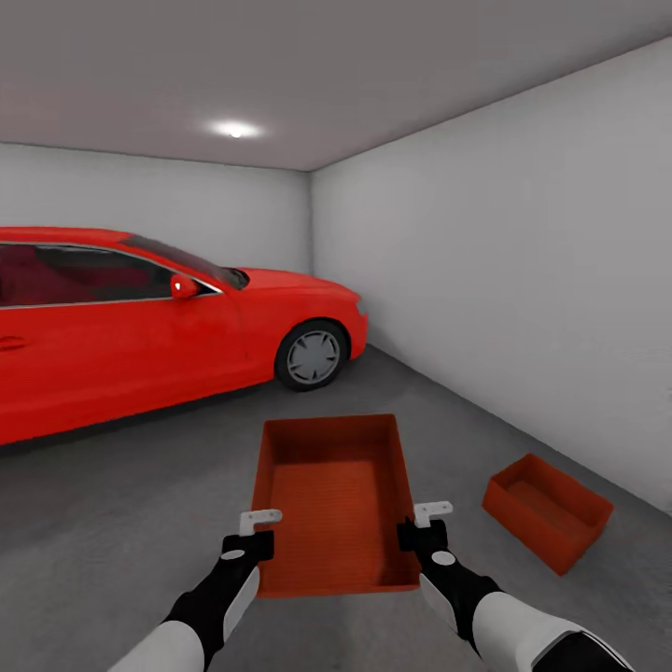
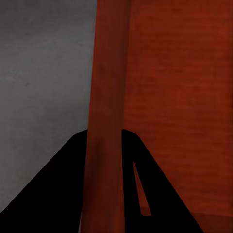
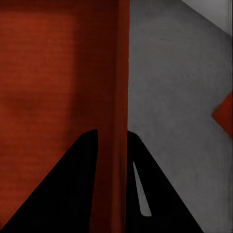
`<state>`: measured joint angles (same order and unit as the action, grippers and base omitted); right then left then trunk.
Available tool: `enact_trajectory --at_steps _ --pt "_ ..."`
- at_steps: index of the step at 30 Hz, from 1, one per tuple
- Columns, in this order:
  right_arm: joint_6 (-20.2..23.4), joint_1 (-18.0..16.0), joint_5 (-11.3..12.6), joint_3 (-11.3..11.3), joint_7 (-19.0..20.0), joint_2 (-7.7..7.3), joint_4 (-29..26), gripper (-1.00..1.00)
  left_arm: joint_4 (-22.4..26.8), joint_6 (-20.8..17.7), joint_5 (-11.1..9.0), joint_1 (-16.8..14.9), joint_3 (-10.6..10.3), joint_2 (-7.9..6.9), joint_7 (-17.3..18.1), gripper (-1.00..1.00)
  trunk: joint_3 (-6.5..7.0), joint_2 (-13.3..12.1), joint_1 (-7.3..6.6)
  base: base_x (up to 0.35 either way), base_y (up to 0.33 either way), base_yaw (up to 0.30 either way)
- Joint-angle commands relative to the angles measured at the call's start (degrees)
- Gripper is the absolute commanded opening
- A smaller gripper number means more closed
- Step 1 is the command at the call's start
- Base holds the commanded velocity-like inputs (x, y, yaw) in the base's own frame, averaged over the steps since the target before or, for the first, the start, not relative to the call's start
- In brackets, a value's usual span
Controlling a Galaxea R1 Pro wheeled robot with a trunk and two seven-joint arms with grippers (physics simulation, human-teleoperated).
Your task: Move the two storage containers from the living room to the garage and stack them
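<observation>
I hold one orange-red storage container (image 1: 336, 504) in front of me above the dark grey floor (image 1: 112, 523). My left gripper (image 1: 259, 537) is shut on its left wall (image 2: 104, 121), and my right gripper (image 1: 417, 530) is shut on its right wall (image 3: 116, 111). Each wrist view shows a thin red wall between two black fingers. The second storage container (image 1: 546, 511) sits on the floor at the right, close to the white wall, tilted in plan; its corner (image 3: 224, 114) peeks into the right wrist view.
A red car (image 1: 140, 327) fills the left half of the garage, its front wheel (image 1: 313, 357) ahead. A plain white wall (image 1: 523, 280) runs along the right. Open grey floor lies between car and wall.
</observation>
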<state>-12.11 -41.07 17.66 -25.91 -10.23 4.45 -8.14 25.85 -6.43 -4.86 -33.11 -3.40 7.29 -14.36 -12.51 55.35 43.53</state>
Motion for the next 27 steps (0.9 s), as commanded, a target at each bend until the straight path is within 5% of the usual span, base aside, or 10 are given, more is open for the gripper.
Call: enact_trajectory --at_steps 1,27 --pt "0.05 -0.06 2.46 2.45 0.03 0.03 0.02 -1.00 0.34 0.63 0.82 -0.01 1.59 -1.31 -3.57 -1.00 -0.08 0.05 0.04 0.321 0.078 -0.287" --pt "0.05 -0.06 2.46 2.45 0.07 0.03 0.00 -1.00 0.34 0.63 0.82 -0.01 1.59 -1.31 -3.57 -1.00 -0.08 0.05 0.04 0.321 0.078 -0.287"
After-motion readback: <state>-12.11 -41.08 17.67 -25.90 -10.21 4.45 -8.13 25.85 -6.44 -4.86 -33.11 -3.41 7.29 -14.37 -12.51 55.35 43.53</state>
